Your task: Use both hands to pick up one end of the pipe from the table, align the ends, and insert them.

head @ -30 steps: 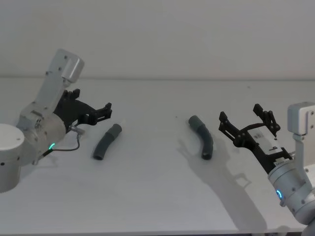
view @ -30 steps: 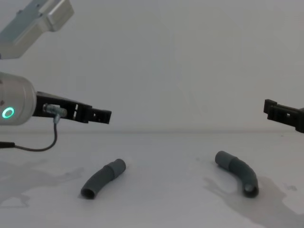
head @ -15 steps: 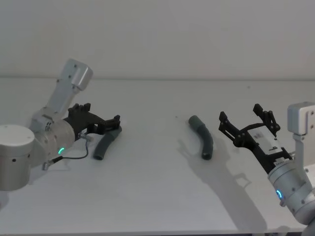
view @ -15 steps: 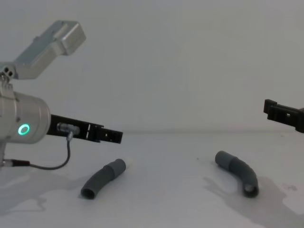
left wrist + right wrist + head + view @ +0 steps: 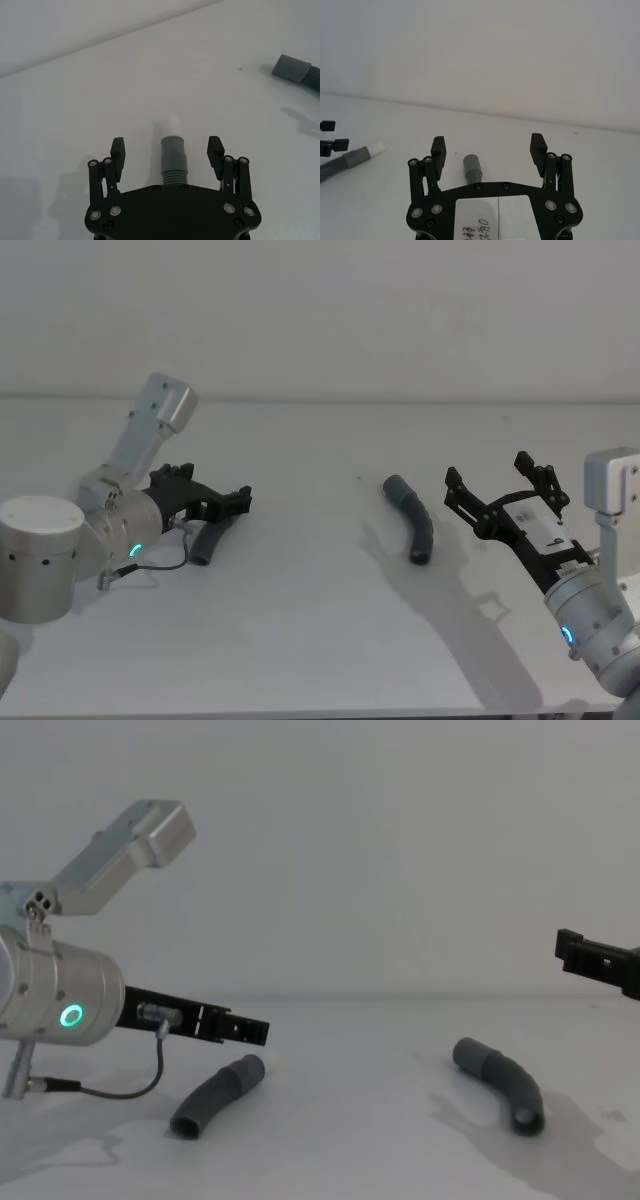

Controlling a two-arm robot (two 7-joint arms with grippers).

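The left end effector (image 5: 238, 502) hangs low over the left piece (image 5: 215, 1095), fingers apart, one to each side of its collar end (the chest view shows it above the piece, not touching). That piece lies on the desk (image 5: 320, 640), its pale tip (image 5: 171, 123) pointing away from the wrist. The right end effector (image 5: 490, 472), fingers also apart, is raised near the desk's right side, beside the right piece (image 5: 412, 520), which lies flat, well apart from the left one.

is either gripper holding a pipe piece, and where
Nothing is held. The left gripper hangs open over the left pipe piece; the right gripper is open too.
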